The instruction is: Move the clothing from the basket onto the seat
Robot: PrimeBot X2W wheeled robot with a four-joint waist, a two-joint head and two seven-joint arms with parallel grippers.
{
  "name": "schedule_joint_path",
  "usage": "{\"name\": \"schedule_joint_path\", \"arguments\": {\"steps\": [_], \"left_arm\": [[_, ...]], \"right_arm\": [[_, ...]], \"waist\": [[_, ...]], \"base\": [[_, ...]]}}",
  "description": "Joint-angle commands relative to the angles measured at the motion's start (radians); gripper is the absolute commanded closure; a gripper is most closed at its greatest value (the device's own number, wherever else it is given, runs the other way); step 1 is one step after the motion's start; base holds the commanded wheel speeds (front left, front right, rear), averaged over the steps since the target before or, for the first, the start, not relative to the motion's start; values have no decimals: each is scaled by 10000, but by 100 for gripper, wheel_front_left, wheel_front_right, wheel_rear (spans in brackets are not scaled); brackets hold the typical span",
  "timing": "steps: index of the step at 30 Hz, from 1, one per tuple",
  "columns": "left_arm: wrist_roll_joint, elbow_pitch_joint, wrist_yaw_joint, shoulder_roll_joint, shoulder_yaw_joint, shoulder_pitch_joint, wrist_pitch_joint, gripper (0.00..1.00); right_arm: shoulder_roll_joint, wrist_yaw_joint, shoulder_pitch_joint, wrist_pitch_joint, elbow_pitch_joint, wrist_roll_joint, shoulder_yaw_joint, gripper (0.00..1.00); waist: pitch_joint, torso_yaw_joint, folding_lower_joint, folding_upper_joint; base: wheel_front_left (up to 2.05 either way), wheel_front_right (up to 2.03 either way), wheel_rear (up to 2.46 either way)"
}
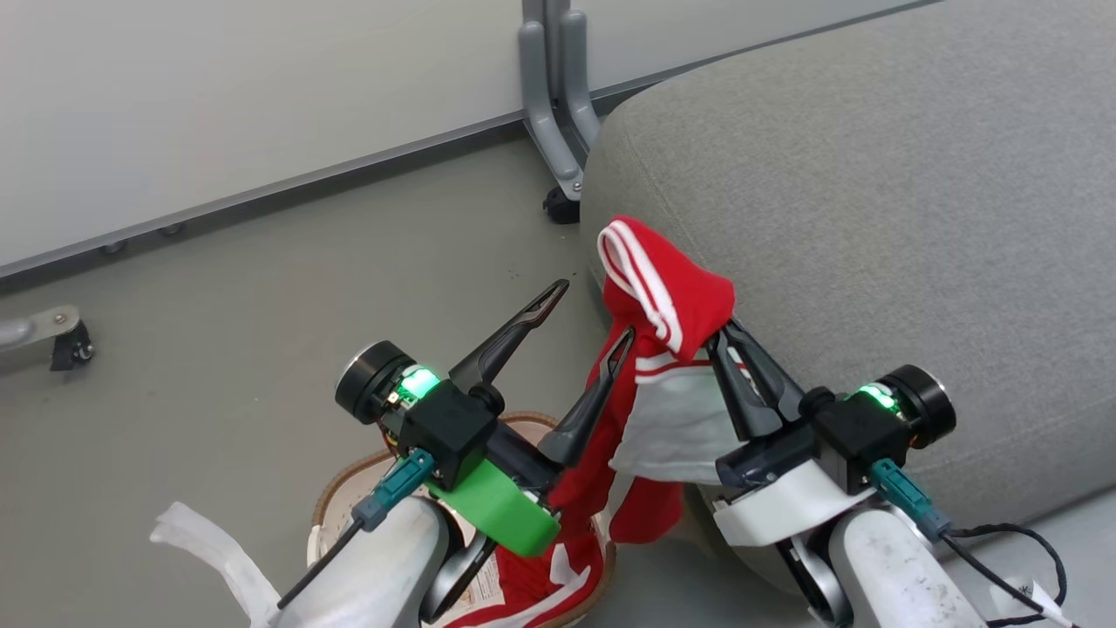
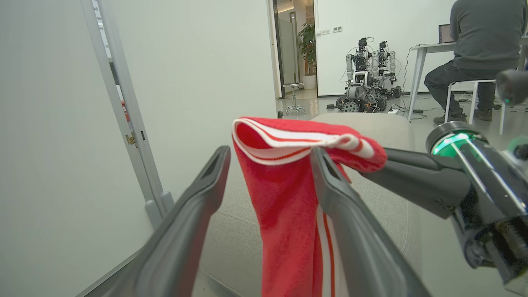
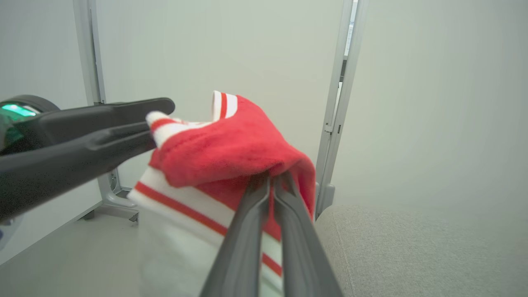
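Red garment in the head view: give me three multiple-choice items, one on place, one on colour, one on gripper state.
1. Where is the lifted red garment?
A. Hanging beside the edge of the seat.
B. Spread flat on the seat.
C. On the floor by the wall.

2. Its stripes are:
A. Blue.
B. White.
C. Yellow.

3. The left gripper and right gripper are:
A. Both open.
B. Left shut, right open.
C. Left open, right shut on the garment.

Key: 1 A, it dangles from the right gripper, not laid on the seat. 2 B, white bands cross the red fabric. 3 C, the left jaws stand apart and the right jaws pinch the cloth.
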Motion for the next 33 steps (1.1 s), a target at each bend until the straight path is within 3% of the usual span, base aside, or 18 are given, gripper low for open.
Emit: {"name": "schedule_joint_path", "arguments": {"steps": [1,17,26,33], "left_arm": [[-69,-39,-10,85,1,-112,2,0],[-61,-502,22,651,-379,-296,391,0],[-230,-707,-23,964,-1031,-728,587,0],[-241,-1166,-32,1632,-1148,-1045,934,0]], "right_arm": [[-12,-7,-128,-35,-136,-60,-121,100],[-4,-7,108,-35,-1718,6,-1420,100],[-9,-8,452,-35,-2980,667,-2333,100],[-4,-7,-557,-35,-3265,1602,-3101,100]], "waist": [[237,-514,0,0],[1334,-3138,0,0],[2165,-3349,0,0],[3200,-3326,0,0]], "base": [[0,0,0],[0,0,0],[0,0,0],[0,0,0]]}}
